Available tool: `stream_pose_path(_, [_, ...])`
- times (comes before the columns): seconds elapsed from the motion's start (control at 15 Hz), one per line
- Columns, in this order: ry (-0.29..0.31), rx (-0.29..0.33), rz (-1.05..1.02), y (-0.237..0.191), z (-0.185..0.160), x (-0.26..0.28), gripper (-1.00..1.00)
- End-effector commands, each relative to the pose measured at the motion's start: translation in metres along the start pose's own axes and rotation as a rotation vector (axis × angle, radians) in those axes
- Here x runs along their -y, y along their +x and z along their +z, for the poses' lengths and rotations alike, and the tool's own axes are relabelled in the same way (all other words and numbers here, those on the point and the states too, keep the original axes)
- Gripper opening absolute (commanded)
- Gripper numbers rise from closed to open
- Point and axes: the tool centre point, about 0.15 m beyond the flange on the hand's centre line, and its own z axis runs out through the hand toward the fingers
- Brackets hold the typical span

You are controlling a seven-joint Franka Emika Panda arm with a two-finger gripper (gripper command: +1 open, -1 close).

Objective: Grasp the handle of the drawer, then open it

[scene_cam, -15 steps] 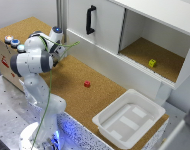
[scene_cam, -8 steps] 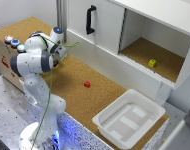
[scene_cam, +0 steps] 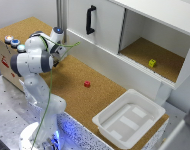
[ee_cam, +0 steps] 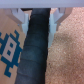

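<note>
Exterior view: black handle (scene_cam: 90, 19) sits well apart from hand (scene_cam: 56, 56).

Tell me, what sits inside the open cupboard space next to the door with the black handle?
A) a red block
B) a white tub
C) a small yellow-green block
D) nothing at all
C: in the exterior view a small yellow-green block rests on the cork floor of the open cupboard space, while the red block lies out on the table and the white tub stands at the table's end.
</note>
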Motion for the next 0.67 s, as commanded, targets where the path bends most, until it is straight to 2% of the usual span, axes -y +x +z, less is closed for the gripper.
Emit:
stream_pose_path(0.0, [0.052, -0.021, 0.018, -0.002, 0.006, -0.041, -1.00])
stream_pose_path(0.6, [0.049, -0.035, 0.037, -0.009, -0.006, -0.074, -1.00])
